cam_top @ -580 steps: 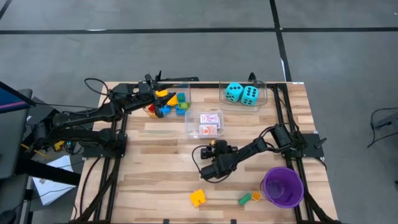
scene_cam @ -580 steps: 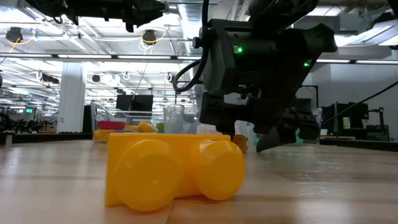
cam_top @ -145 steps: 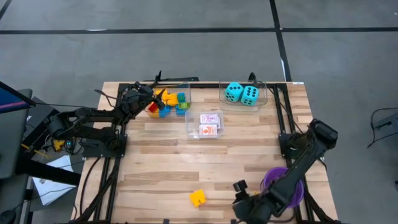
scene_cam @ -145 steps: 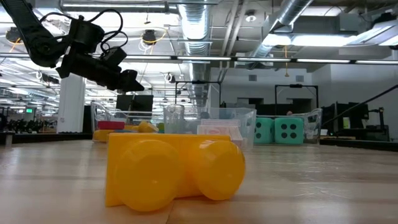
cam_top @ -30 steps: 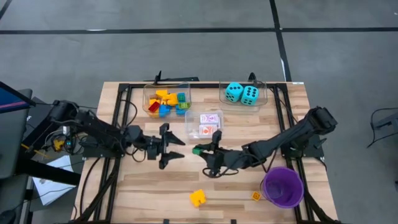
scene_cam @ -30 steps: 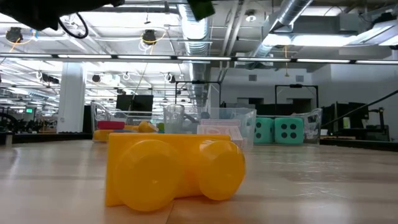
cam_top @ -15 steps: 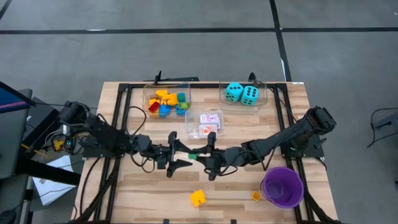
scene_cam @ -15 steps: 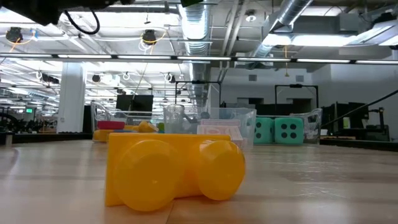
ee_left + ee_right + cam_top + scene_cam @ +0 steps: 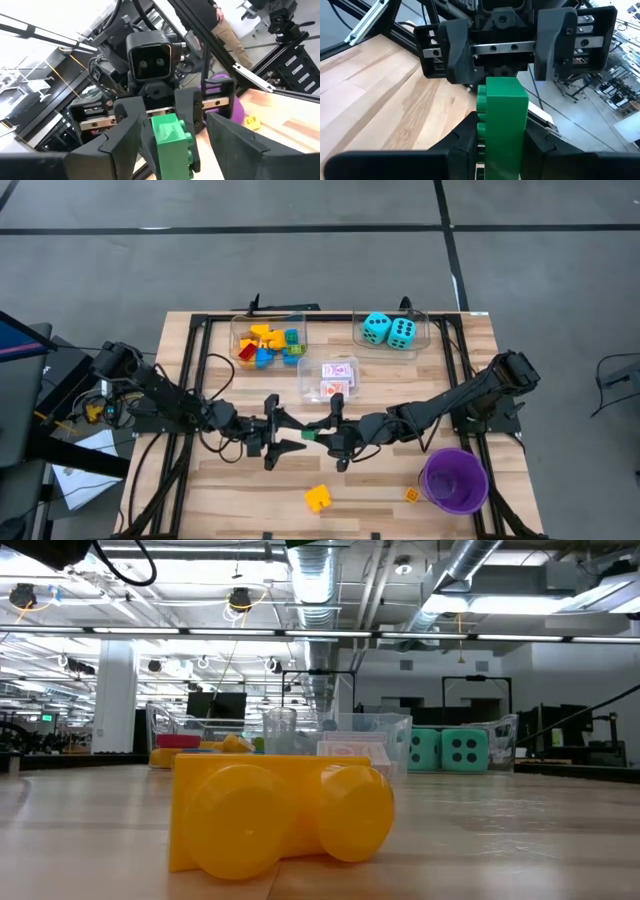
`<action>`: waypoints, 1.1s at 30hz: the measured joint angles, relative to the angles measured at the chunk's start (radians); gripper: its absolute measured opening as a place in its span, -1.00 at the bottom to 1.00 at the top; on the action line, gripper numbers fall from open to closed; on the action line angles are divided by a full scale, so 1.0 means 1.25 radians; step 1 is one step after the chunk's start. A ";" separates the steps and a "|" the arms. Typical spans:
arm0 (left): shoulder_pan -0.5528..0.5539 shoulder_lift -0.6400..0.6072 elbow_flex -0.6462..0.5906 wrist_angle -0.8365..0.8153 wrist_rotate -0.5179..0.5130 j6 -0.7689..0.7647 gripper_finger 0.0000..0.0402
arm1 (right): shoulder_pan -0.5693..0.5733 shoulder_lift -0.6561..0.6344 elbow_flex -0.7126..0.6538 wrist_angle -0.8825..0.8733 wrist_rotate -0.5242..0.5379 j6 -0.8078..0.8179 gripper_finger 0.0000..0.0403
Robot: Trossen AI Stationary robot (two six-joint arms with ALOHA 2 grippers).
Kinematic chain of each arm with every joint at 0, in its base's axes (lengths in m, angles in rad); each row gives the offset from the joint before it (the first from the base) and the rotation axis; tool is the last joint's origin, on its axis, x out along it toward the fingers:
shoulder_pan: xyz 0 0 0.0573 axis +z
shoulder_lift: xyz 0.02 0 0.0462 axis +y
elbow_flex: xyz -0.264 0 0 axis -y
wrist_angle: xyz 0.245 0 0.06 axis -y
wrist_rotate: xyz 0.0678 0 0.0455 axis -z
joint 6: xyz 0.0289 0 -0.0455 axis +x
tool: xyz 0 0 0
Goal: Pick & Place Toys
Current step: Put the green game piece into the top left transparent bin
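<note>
Claws meet mid-worktop: right claw (image 9: 336, 436) pinching green brick (image 9: 502, 117), left claw (image 9: 283, 436) now closer, spread around it for handover

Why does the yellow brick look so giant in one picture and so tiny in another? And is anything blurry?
Low view: the yellow brick lies right by the lens, so it looms large; the room's ceiling lights shine bright behind it. High view: the same brick looks tiny from far above. Right wrist view: the green brick is near and slightly soft.
</note>
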 joint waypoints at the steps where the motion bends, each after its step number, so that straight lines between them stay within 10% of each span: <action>1: 0.001 0.000 0.000 -0.002 0.000 0.000 0.09 | 0.000 0.000 0.000 0.000 0.000 0.000 -0.57; 33: 0.019 0.000 0.000 -0.001 -0.001 -0.058 -0.39 | -0.024 0.016 0.000 0.052 -0.044 0.006 -0.57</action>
